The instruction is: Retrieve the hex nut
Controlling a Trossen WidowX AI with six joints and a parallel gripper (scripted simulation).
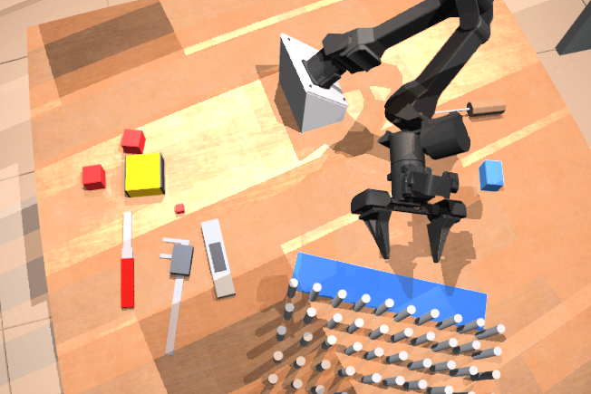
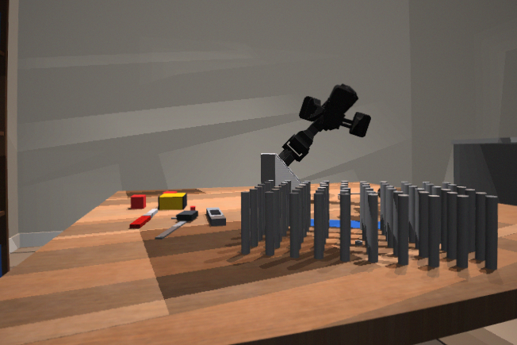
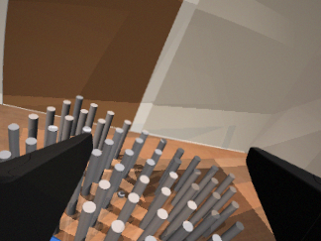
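Far out to the left of the fingers in the top view, two red cubes are sitting by a yellow block. Coming closer, the red-handled tool, the pronged tool and the flat pale tool are all lying left of the fingers. Now the gripper — its fingers are standing wide apart, holding nothing, and hanging above the table. Ahead of and below them the blue strip is lying in front of the upright spacers. And the nut — it's resting down among those spacers, showing between the fingers in the wrist view. Off right, a blue block is sitting beyond the fingers, with a screwdriver lying farther back.
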